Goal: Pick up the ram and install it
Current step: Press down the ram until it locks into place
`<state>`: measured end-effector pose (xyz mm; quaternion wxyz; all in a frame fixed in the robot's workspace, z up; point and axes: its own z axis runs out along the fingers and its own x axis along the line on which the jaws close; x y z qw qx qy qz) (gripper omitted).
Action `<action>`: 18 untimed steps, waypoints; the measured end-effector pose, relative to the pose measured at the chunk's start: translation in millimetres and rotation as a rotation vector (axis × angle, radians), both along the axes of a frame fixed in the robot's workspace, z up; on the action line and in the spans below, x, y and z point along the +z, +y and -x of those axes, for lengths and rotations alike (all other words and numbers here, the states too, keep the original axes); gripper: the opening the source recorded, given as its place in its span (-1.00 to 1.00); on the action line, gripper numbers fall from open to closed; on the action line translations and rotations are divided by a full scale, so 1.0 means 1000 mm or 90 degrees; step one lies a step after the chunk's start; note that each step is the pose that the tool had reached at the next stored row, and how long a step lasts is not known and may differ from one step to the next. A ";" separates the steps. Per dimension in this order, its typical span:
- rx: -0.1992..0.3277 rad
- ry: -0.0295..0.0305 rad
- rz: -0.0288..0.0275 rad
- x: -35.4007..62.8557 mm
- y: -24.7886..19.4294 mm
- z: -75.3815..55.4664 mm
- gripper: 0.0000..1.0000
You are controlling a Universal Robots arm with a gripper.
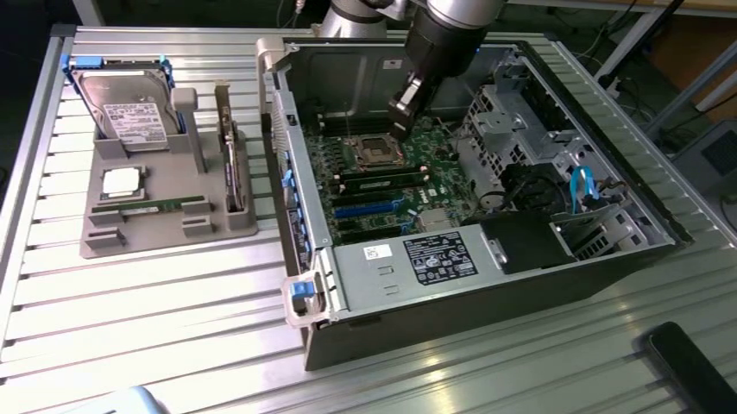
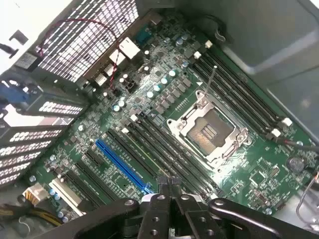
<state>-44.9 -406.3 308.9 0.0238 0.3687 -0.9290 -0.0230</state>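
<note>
Exterior view: looking down steeply from high and well back, taking in the slatted metal table (image 1: 138,328), the grey parts tray (image 1: 161,220) toward 9 o'clock and the open computer case (image 1: 461,285) from centre to 3 o'clock. Wrist view: mounted just above the gripper (image 2: 171,191), seen at 6 o'clock, aimed down into the case from close by. Shared by both: the motherboard (image 1: 392,185), its empty processor socket (image 1: 374,153) and the blue slot (image 2: 122,167).
</note>
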 end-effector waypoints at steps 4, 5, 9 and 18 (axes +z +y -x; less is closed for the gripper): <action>-0.027 0.0000 0.0069 -0.0001 0.0000 0.000 -0.79; -0.035 -0.0001 0.0090 -0.0001 0.0000 0.000 -0.79; -0.072 0.0000 0.0201 -0.0001 0.0000 0.000 -0.79; -0.242 0.0029 0.0370 -0.0005 0.0000 0.000 -0.79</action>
